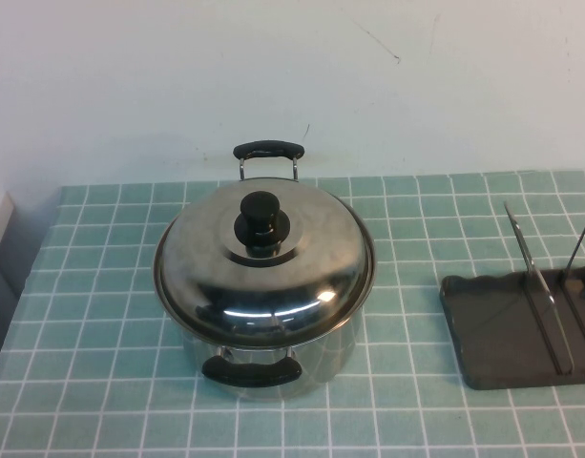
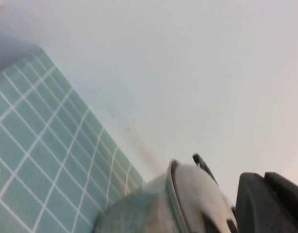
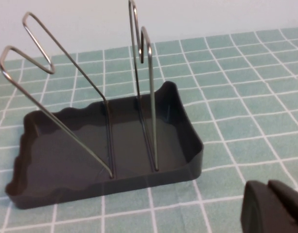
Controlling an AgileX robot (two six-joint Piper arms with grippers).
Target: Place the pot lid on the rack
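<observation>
The pot lid [image 1: 273, 277], shiny domed steel with a black knob [image 1: 261, 221], sits closed on the steel pot [image 1: 273, 361] in the middle of the tiled table. The rack [image 1: 502, 334], a dark grey tray with upright wire dividers [image 1: 542, 291], stands at the right edge. Neither gripper shows in the high view. In the left wrist view my left gripper [image 2: 263, 180] is shut and empty, a short way from the blurred pot lid [image 2: 197, 191]. My right gripper [image 3: 267, 187] is also shut and empty, hovering over the tiles just beside the rack [image 3: 66, 160].
The pot has two black handles, one far [image 1: 268, 150] and one near [image 1: 251, 370]. A white wall rises behind the green tiled table [image 1: 445, 219]. The table's left edge [image 1: 25, 277] drops off beside a pale object.
</observation>
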